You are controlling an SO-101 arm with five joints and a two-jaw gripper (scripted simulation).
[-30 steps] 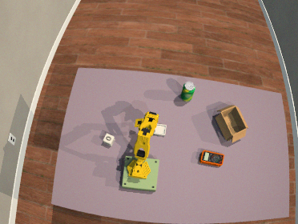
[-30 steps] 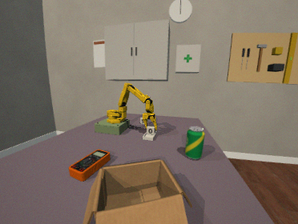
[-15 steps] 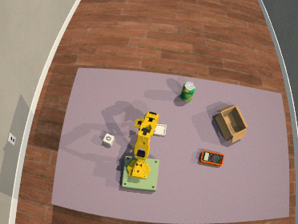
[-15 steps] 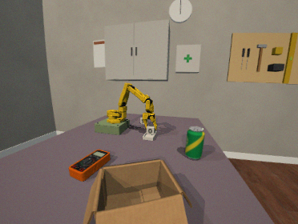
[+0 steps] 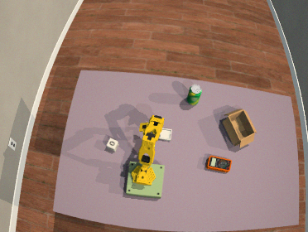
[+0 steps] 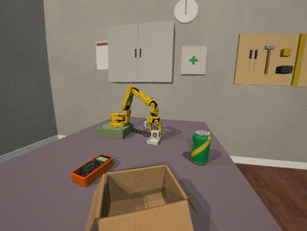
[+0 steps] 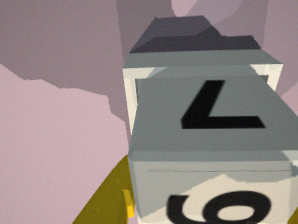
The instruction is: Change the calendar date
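Exterior view: yellow jointed arm bent over small white rectangular tray, which lies under jaws. Yellow gripper pinching white cube with black digits, at tray; whether seated flat, cannot tell. Second white cube well apart from jaws, outside tray. Step in hand: probably placing first cube. Next: confirm upright front digit, settle flat, spread jaws, back off, then fetch second cube.

On the bench I count two white digit cubes, one green can, one orange multimeter and one open cardboard box.
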